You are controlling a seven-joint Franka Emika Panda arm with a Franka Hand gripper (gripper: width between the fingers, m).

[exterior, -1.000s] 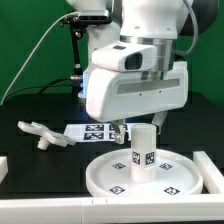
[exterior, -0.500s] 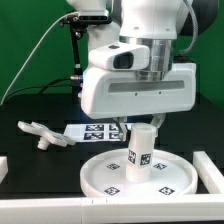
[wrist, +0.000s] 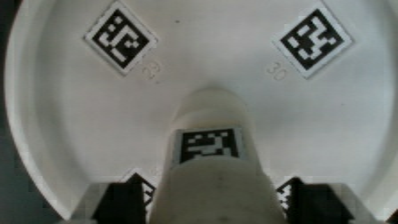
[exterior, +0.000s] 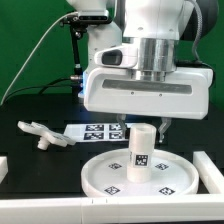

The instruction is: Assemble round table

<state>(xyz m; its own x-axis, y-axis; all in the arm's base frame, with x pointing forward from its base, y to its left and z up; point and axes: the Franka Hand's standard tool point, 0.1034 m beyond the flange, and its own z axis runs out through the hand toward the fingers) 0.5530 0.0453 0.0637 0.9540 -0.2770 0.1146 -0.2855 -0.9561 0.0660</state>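
Black tabletop with a green curtain behind it, and the big white robot arm (exterior: 150, 85) fills most of the exterior view. Going from that view's left: a small white plastic branched foot piece (exterior: 35, 133) rests tilted on its peg on the black surface, on its own, well apart from everything else. Next to it, further in, is the flat white marker board (exterior: 95, 131) with its black-and-white squares, partly tucked under the arm.

Then the main bit: the large white rimmed round plastic disc (exterior: 105, 168) lies flat near the front of the table, tags facing up. The short white plastic cylindrical leg (exterior: 143, 152) stands upright right in the middle of it, with a tag on its side.

The two-finger gripper (exterior: 141, 127) hangs straight down over the leg's top end. In the wrist view the gripper (wrist: 214, 195) has its dark pads (wrist: 128, 197) on either side of the leg (wrist: 214, 120), with gaps that I can see, so it's closed partway but not clamped on the leg. The disc (wrist: 214, 40) spreads out below, four tags showing.

Off to the exterior view's right, a white block (exterior: 212, 165) sits just beside the disc.
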